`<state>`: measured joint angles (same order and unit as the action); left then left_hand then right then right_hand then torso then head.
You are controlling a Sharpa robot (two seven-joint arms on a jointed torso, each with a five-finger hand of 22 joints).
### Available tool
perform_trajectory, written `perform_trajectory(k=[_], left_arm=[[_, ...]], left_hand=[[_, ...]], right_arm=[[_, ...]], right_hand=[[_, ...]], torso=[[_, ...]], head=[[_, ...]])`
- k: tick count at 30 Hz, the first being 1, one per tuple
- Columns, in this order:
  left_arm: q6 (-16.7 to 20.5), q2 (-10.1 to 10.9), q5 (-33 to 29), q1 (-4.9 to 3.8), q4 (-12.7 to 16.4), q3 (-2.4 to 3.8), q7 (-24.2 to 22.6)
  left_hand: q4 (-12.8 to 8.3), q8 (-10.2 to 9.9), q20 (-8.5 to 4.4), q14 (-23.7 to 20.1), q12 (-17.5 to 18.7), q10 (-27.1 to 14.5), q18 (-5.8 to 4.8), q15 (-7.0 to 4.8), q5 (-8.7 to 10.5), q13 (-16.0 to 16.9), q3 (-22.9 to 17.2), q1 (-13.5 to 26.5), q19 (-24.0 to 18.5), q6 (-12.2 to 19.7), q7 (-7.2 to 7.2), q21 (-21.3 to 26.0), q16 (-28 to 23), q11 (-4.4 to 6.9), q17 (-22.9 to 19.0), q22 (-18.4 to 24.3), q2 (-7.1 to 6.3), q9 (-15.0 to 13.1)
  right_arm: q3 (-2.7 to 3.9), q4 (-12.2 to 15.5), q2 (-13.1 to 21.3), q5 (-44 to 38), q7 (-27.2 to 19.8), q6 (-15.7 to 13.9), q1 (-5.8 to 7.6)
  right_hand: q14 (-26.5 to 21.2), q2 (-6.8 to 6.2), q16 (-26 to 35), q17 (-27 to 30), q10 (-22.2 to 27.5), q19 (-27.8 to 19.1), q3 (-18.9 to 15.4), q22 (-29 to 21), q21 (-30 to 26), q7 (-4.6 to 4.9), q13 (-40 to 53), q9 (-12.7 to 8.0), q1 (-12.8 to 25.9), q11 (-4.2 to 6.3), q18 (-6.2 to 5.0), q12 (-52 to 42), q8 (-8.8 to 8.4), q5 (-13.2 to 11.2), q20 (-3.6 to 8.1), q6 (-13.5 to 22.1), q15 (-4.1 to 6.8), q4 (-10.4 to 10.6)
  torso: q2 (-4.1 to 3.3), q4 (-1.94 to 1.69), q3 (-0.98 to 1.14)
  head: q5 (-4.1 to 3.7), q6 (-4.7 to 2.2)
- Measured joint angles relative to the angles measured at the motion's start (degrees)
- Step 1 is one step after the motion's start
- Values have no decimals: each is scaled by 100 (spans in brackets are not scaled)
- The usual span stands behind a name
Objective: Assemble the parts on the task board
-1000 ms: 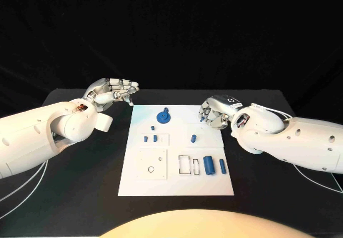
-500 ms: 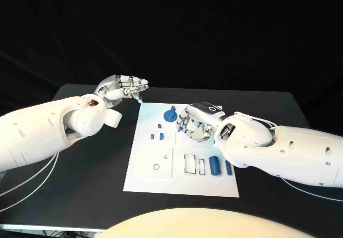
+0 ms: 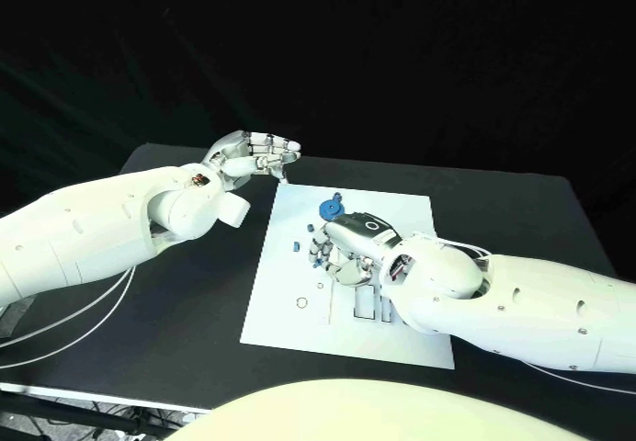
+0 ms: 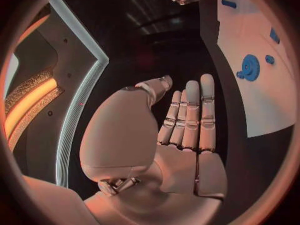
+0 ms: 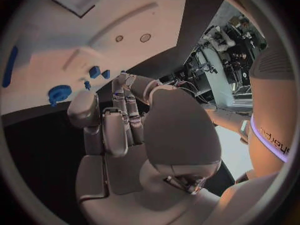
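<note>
White task board (image 3: 285,322) lies mid-table (image 3: 159,331). In the head view the right hand (image 3: 347,246) hangs over the board's centre, hiding small blue parts (image 3: 318,246); its wrist view shows the fingers curled; they grip a small blue part. The blue gear (image 3: 329,208) sits at the board's 12 o'clock. Left hand (image 3: 255,154), at 11 o'clock off the board, shows straight, empty fingers in its wrist view.
</note>
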<state>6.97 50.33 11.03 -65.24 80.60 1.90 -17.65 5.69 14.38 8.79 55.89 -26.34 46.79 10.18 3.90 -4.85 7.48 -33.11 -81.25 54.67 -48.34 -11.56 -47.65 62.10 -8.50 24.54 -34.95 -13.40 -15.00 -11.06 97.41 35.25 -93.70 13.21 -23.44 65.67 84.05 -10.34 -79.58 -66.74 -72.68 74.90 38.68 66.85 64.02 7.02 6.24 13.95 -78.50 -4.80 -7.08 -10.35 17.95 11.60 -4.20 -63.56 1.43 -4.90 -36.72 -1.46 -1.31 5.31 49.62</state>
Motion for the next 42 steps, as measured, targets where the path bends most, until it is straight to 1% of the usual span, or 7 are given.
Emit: perform_trajectory(k=[2,4,5,11,17,29,42], left_arm=[[0,-7,22,0,3,0,1],[0,-14,53,0,4,0,2],[-1,-17,66,0,5,0,2],[-6,-33,148,0,6,-1,4],[-9,-38,194,0,3,-1,6],[-15,-49,234,0,-14,-2,10],[-19,-52,251,0,-20,-3,14]], left_hand=[[0,0,0,0,0,0,0,0,0,0,0,-2,0,0,0,0,0,0,-1,0,3,0],[0,0,0,0,0,0,0,0,-1,-8,0,-54,0,0,0,0,0,0,-12,0,54,0],[0,0,0,0,0,0,0,0,-23,-10,0,-76,0,0,0,0,0,0,-15,0,31,0],[0,0,0,0,0,0,0,0,-26,-9,0,-76,0,0,0,0,0,0,-15,0,31,0],[-16,0,0,0,0,0,0,0,-26,-9,16,-76,0,0,0,0,-22,0,-15,0,31,4],[-16,0,0,0,0,1,0,0,-26,-9,16,-76,0,0,0,0,-22,0,-20,-1,31,4],[-16,0,0,1,0,1,0,0,-26,-13,16,-76,0,0,0,0,-22,1,-19,-1,31,4]], right_arm=[[-13,-19,-26,-21,-4,27,-33],[-23,-35,-48,-40,-9,60,-59],[-26,-41,-56,-47,-11,74,-69],[-51,-69,-96,-85,-17,182,-121],[-65,-121,-95,-124,-12,282,-139],[-89,-241,-105,-189,31,491,-185],[-93,-258,-114,-206,50,569,-203]], right_hand=[[0,0,0,0,0,0,0,-9,0,-1,0,0,0,0,0,0,0,-8,0,1,0,0],[0,0,0,0,0,0,0,-9,0,-8,0,2,0,0,0,7,-1,6,0,8,0,0],[0,0,0,0,0,0,0,-9,0,-8,0,3,0,0,0,8,-1,16,0,8,0,0],[0,0,0,7,0,0,0,-9,0,-9,0,8,0,0,0,10,-7,16,0,9,0,0],[0,0,0,7,-1,0,-1,-9,0,-10,-1,7,0,0,0,22,-12,16,0,10,0,0],[0,1,0,7,-1,0,-2,-9,0,0,-1,13,2,1,0,29,-9,16,-1,0,0,0],[0,23,1,7,-13,0,-2,2,-1,1,2,11,25,13,0,44,0,6,-1,-1,-1,0]], torso=[[-3,2,-1],[-5,3,-1],[-6,4,-1],[-7,5,7],[-7,12,7],[-7,7,3],[-6,5,3]], head=[[29,15],[48,25],[59,29],[106,37],[115,38],[116,38],[126,39]])
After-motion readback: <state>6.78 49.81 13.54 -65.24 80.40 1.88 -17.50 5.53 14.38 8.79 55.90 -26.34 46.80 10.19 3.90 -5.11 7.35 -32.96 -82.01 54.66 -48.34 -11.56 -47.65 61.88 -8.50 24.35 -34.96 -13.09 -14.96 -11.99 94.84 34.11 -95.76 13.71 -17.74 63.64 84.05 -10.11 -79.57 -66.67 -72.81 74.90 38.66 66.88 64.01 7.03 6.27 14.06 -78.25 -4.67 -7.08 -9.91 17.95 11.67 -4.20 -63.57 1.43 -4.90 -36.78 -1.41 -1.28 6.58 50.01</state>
